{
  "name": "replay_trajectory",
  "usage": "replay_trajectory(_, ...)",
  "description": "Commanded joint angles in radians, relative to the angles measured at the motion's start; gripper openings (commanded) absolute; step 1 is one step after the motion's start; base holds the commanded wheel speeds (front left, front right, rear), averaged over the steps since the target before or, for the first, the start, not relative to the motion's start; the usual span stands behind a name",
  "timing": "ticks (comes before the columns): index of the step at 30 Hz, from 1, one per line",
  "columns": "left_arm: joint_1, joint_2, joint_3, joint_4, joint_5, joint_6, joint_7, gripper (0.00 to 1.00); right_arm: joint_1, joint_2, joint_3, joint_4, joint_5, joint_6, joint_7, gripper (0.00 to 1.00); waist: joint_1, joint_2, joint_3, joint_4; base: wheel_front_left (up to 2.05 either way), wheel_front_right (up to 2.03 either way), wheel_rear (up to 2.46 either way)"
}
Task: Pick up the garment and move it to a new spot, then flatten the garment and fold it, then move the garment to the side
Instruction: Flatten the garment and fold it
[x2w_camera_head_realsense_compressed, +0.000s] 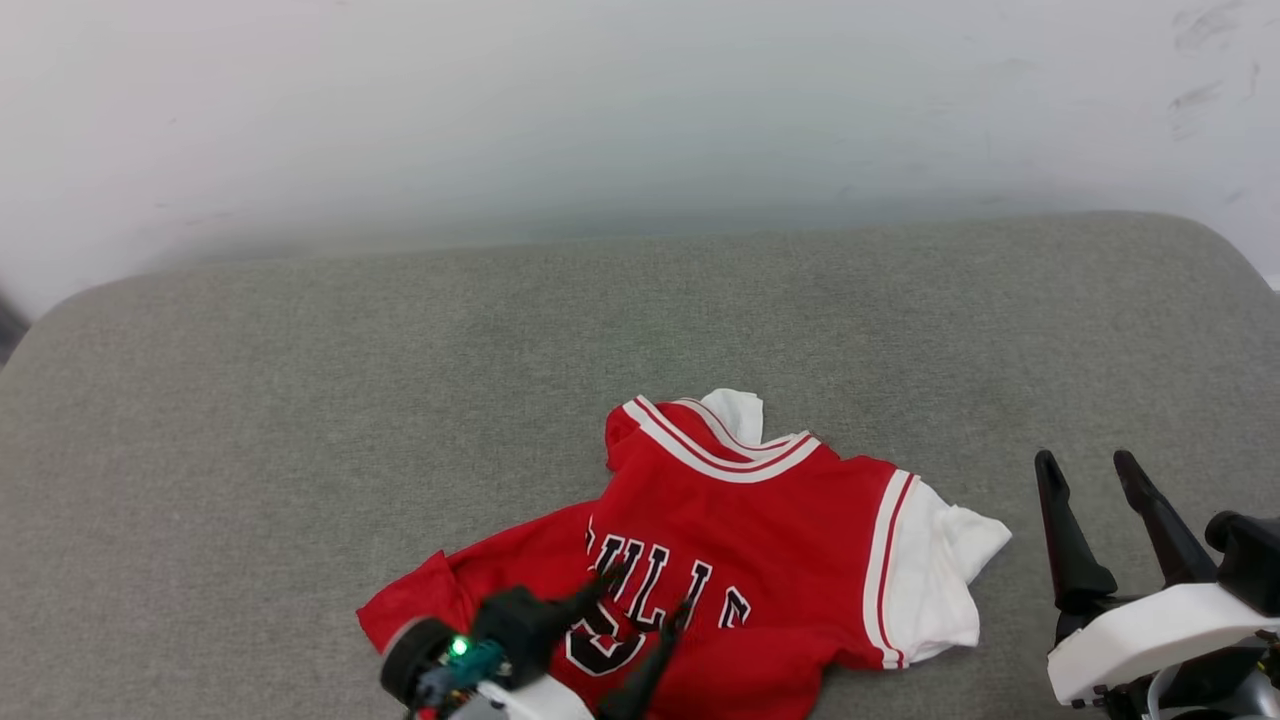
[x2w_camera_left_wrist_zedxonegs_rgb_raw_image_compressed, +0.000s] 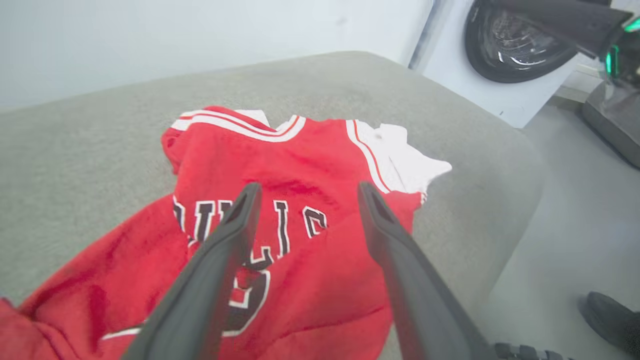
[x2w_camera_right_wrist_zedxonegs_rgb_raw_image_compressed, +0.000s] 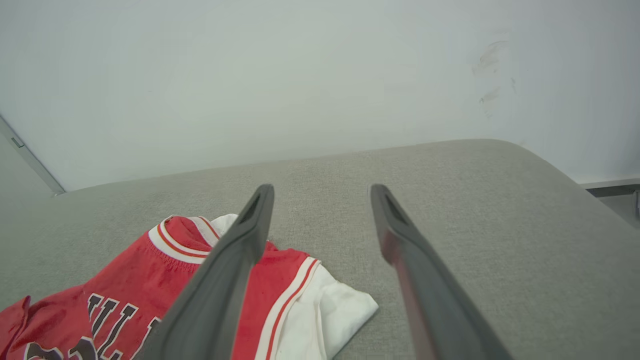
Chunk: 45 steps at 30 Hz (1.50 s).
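Nearest, at head view's bottom edge: left gripper (x2w_camera_head_realsense_compressed: 648, 592) above the garment (x2w_camera_head_realsense_compressed: 760, 520). Hangs over the black lettering, fingers spread wide, clamping nothing; contact with the cloth hard to tell. Right gripper (x2w_camera_head_realsense_compressed: 1085, 460) just beside the white sleeve, apart from it, equally spread, empty. Garment lies rumpled on grey cushion (x2w_camera_head_realsense_compressed: 300, 400), hem cut off. Added farther off by left wrist view: washing machine (x2w_camera_left_wrist_zedxonegs_rgb_raw_image_compressed: 515, 40), dark shoe (x2w_camera_left_wrist_zedxonegs_rgb_raw_image_compressed: 610, 320).

A grey fabric-covered cushion (x2w_camera_head_realsense_compressed: 300, 400) (rounded at its corners) carries the red garment (x2w_camera_head_realsense_compressed: 770, 520) directly on it. The garment lies rumpled near the front edge, one white sleeve spread toward the right.
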Motion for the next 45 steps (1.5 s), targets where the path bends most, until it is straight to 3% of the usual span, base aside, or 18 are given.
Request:
replay_trajectory(1, -0.008, 0.001, 0.008, -0.003, 0.002, 0.007, -0.013, 1.00, 0.011, 0.001, -0.002, 0.002, 0.009, 0.000, 0.002, 1.00, 0.0001, -0.0001, 0.000, -0.002, 0.00, 0.00, 0.00)
replay_trajectory(11, 0.037, 0.031, 0.262, -0.002, 0.003, 0.170, -0.144, 1.00, 0.025, 0.001, -0.057, 0.034, 0.012, 0.000, 0.074, 1.00, 0.0001, -0.0001, 0.016, -0.005, 0.00, 0.00, 0.00)
replay_trajectory(20, 0.115, 0.054, 0.464, -0.035, 0.077, 0.213, -0.149, 1.00, -0.008, -0.014, -0.131, 0.068, 0.023, 0.000, 0.198, 1.00, 0.0001, -0.0001, 0.058, 0.038, 0.00, 0.00, 0.00)
replay_trajectory(33, 0.113, -0.022, 0.552, -0.047, 0.164, 0.143, -0.149, 1.00, -0.140, -0.196, -0.004, 0.194, 0.169, 0.000, 0.654, 1.00, 0.0001, -0.0001, 0.156, 0.128, 0.00, 0.00, 0.00)
replay_trajectory(38, 0.102, -0.059, 0.575, -0.036, 0.189, 0.118, -0.149, 1.00, -0.202, -0.237, 0.071, 0.236, 0.203, 0.000, 0.729, 1.00, 0.0001, -0.0001, 0.195, 0.140, 0.00, 0.00, 0.00)
replay_trajectory(45, 0.102, -0.103, 0.609, -0.015, 0.217, 0.078, -0.149, 1.00, -0.202, -0.241, 0.185, 0.370, 0.275, 0.000, 0.820, 1.00, 0.0001, -0.0001, 0.210, 0.141, 0.00, 0.00, 0.00)
